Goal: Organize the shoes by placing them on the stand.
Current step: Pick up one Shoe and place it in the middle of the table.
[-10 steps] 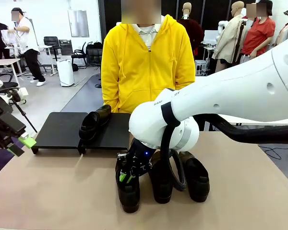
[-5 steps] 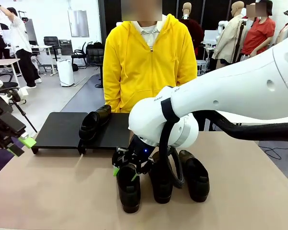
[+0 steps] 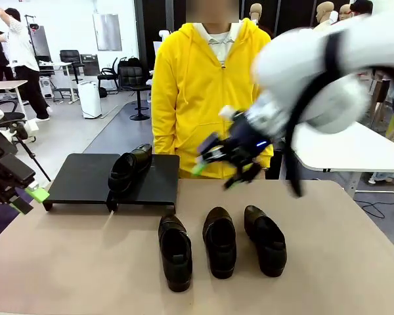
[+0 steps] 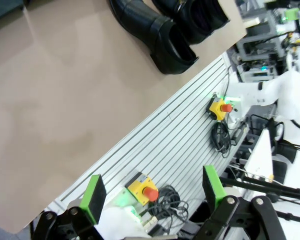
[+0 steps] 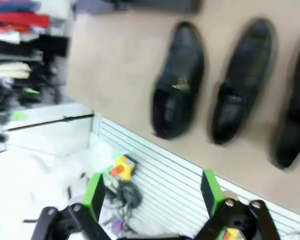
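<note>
Risk: shoe (image 3: pixel 127 169) lies crooked by the stand (image 3: pixel 79 177) front edge, could slip off | three table shoes (image 3: pixel 220 241) sit close, easy to bump | left gripper (image 4: pixel 154 192), right gripper (image 5: pixel 152 192) spread wide, empty

Front camera: fixed, robot side, faces across table (image 3: pixel 65 262). Wrist cameras: raised, looking down, both catching shoes (image 5: pixel 179 80) and near table edge

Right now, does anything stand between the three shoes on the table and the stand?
Nothing visible: only bare table lies between the three shoes and the stand. A fourth shoe lies near the stand's middle.
</note>
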Action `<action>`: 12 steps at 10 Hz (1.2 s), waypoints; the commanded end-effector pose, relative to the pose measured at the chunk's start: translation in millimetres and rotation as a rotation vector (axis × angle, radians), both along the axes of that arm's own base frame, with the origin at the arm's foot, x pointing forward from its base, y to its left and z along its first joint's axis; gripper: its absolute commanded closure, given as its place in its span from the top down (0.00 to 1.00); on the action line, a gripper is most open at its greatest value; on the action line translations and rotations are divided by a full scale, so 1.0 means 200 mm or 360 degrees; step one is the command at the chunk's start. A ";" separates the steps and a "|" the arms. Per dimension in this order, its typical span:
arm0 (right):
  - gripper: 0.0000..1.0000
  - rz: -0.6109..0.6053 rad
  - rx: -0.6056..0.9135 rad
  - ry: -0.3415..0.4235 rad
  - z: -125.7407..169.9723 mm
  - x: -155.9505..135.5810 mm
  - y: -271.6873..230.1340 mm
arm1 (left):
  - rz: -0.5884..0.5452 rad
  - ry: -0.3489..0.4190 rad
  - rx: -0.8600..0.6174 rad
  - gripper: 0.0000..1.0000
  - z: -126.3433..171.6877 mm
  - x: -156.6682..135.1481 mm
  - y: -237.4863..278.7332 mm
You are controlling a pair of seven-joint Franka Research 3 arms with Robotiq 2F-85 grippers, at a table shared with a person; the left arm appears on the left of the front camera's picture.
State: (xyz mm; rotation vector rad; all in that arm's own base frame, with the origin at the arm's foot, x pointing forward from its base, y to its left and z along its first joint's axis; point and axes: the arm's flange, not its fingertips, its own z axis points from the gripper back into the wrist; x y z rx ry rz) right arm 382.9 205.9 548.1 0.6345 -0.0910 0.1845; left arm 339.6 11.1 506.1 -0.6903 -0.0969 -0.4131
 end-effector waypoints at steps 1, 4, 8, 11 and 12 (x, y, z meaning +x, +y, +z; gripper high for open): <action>1.00 -0.0090 -0.0153 -0.0042 0.04 -0.11 -0.61 | -0.0005 0.0007 -0.0022 1.00 0.01 0.00 0.00; 1.00 -0.0454 0.0020 -0.0132 -0.02 -0.41 -1.39 | -0.0005 0.0007 -0.0022 1.00 0.01 0.00 0.00; 1.00 -0.0579 0.0083 -0.0112 -0.07 -0.53 -1.61 | -0.0005 0.0007 -0.0022 1.00 0.01 0.00 0.00; 1.00 -0.0579 0.0083 -0.0112 -0.07 -0.53 -1.61 | -0.0005 0.0007 -0.0022 1.00 0.01 0.00 0.00; 1.00 -0.0579 0.0083 -0.0112 -0.07 -0.53 -1.61 | -0.0005 0.0007 -0.0022 1.00 0.01 0.00 0.00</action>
